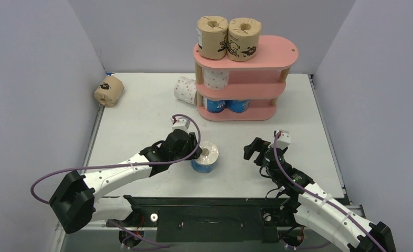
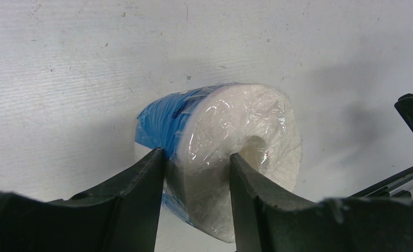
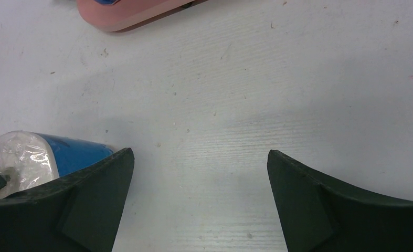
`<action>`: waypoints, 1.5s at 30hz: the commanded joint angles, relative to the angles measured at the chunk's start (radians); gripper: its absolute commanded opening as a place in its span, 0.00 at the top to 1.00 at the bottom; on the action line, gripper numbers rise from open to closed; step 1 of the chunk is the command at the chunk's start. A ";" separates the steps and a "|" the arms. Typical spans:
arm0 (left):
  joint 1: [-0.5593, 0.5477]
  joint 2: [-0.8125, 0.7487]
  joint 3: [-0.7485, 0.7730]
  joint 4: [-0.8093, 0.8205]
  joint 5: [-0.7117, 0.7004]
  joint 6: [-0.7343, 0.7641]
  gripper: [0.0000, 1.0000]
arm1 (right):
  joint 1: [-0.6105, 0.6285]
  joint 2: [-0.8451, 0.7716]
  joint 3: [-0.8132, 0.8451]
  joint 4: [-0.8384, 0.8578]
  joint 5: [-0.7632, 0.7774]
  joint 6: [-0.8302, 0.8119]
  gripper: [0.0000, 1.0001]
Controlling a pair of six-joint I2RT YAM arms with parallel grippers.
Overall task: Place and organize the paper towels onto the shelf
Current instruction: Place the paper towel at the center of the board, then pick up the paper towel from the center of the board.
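Two states: jaws of the left gripper (image 2: 196,157) pinch the blue roll (image 2: 235,123) by its wall; jaws of the right gripper (image 3: 200,153) stand wide, empty.

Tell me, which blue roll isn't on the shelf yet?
The blue roll pinched by the left gripper, near the arms; the other two sit on the bottom tier of the shelf.

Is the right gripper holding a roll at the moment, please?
No, the right gripper stands wide open above the table, with nothing in it.
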State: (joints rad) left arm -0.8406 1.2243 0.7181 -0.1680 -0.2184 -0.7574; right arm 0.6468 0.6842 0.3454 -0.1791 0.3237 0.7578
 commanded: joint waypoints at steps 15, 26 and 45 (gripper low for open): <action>-0.005 -0.078 0.040 0.012 -0.029 0.018 0.24 | -0.006 -0.006 0.062 0.009 -0.037 -0.060 0.07; 0.005 -0.287 0.010 -0.195 -0.340 -0.067 0.04 | 0.013 0.085 0.226 -0.012 -0.265 -0.130 0.11; 0.208 -0.603 -0.236 -0.215 -0.248 -0.168 0.04 | 0.183 0.624 0.477 0.062 -0.393 -0.103 0.17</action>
State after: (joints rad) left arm -0.6621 0.7048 0.5301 -0.4404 -0.5175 -0.9581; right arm 0.8165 1.2587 0.7586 -0.1799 -0.0444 0.6418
